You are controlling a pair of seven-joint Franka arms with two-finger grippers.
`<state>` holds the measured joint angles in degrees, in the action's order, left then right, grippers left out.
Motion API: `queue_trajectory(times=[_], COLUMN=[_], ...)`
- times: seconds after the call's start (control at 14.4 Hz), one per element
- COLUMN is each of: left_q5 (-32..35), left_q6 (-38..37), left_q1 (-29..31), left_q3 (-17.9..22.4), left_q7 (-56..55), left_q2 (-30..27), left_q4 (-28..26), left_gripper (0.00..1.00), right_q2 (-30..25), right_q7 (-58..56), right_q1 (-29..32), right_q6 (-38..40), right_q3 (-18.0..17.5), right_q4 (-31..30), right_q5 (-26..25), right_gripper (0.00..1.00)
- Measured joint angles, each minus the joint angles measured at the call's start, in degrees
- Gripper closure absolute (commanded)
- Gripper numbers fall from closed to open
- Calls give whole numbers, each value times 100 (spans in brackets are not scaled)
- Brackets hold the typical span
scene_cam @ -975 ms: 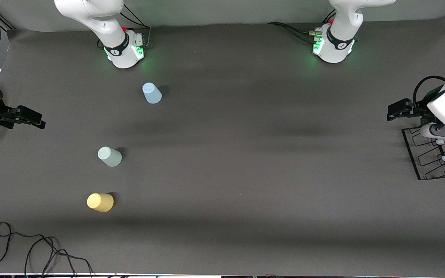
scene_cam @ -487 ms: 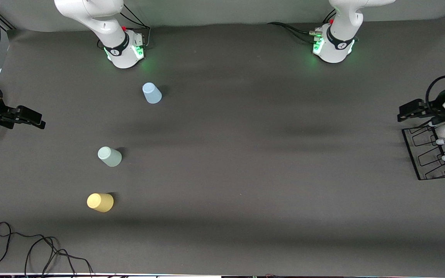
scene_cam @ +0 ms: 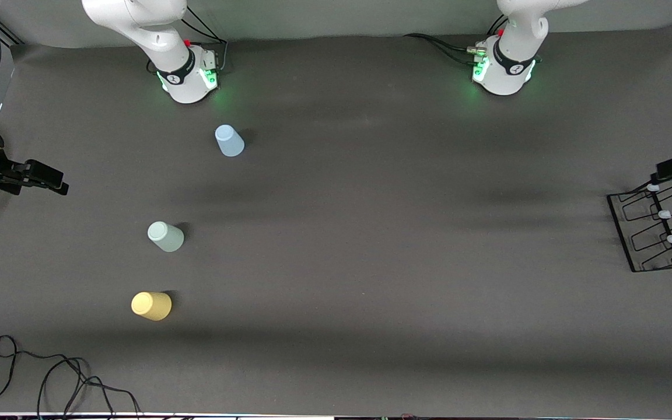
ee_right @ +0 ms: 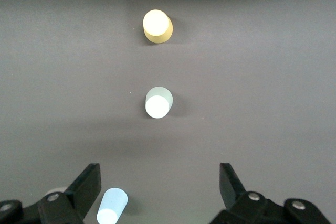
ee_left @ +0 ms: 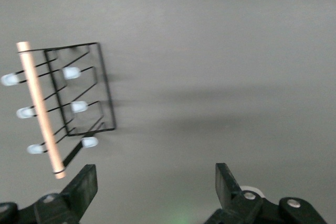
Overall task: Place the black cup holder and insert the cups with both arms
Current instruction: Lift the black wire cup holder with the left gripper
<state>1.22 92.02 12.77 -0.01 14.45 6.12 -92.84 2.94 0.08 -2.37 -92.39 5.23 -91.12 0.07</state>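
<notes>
Three small tapered plastic cups on dark table mat toward right arm's end, upside down: light blue, pale green, yellow, well apart. Black wire cup holder with light wooden bar handle at mat edge, left arm's end, partly out of frame. Right gripper waits, jaws wide, empty.

Left wrist view: left gripper wide open, empty, near rack. Judged step: reaching for rack; next, centre over wooden bar. Mid-table open.

Right wrist view: right gripper's open jaws frame cups.
</notes>
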Motion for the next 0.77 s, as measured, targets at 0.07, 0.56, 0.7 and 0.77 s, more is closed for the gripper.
queue_trajectory(times=[0.07, 0.56, 0.7, 0.77], left_q5=[29, 56, 56, 56], left_q6=[58, 1188, 1419, 1499], left_q1=[124, 1267, 1425, 1455], left_q3=[0, 11, 9, 5], left_q7=[139, 1361, 1451, 1452], left_q2=[68, 1137, 1465, 1594], left_q4=[-1, -21, -16, -13], left_gripper=[0, 2, 2, 2], right_q2=[0, 0, 0, 0], right_q7=[0, 0, 0, 0], right_q1=[0, 0, 0, 0], right_q6=[-1, -3, -3, -3], right_q3=[0, 0, 1, 1], right_q4=[0, 0, 0, 0], right_q5=[0, 0, 0, 0], right_gripper=[0, 0, 0, 0])
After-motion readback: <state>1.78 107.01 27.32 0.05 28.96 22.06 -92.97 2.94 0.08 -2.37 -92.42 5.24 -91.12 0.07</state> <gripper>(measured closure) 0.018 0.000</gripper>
